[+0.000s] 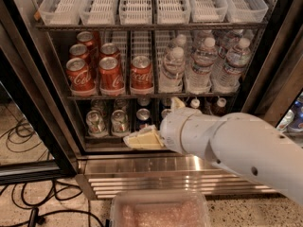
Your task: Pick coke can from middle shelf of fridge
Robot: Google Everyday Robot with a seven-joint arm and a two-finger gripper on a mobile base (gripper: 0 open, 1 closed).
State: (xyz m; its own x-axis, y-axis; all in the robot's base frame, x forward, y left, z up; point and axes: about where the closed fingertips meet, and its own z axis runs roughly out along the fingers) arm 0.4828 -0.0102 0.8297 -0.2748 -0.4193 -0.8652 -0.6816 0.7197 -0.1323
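Note:
Several red coke cans stand on the left half of the middle shelf (151,96) of the fridge (28,103). The front row is three cans: left (80,74), middle (110,73) and right (141,73). More stand behind them (87,39). My gripper (142,139), cream-coloured at the end of a thick white arm (236,143), points left in front of the lower shelf. It is below the coke cans, roughly under the right front can, and touches none of them.
Clear water bottles (203,63) fill the right half of the middle shelf. Silver and dark cans (108,122) stand on the lower shelf behind the gripper. White slotted trays (137,4) are on top. A steel louvred base (165,174), a clear plastic tub (161,212) and floor cables (28,202) lie below.

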